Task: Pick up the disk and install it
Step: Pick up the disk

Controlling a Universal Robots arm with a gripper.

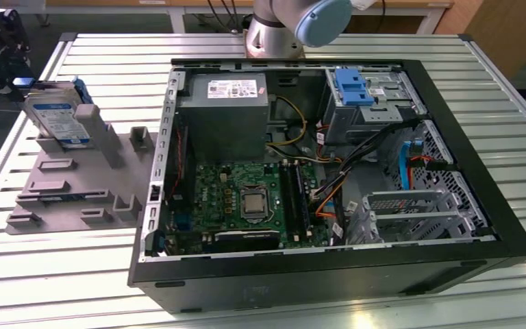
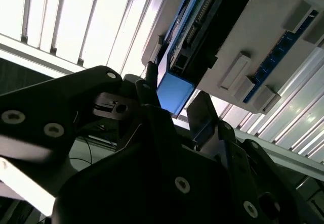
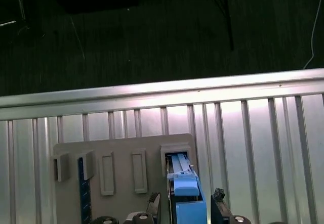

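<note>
Two spread fingers (image 3: pixel 217 196) of the hand (image 3: pixel 186 197) frame the disk (image 3: pixel 182 182) without touching.

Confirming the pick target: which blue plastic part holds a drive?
The disk standing in the grey fixture, exterior view's left; the blue bracket inside the case is bare.

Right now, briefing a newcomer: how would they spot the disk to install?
On the exterior view's left, beside the open black computer case, lies a flat grey fixture plate. The disk, a silver-grey metal hard drive, stands on edge at its far corner; nothing else there carries a white-and-blue label.
</note>
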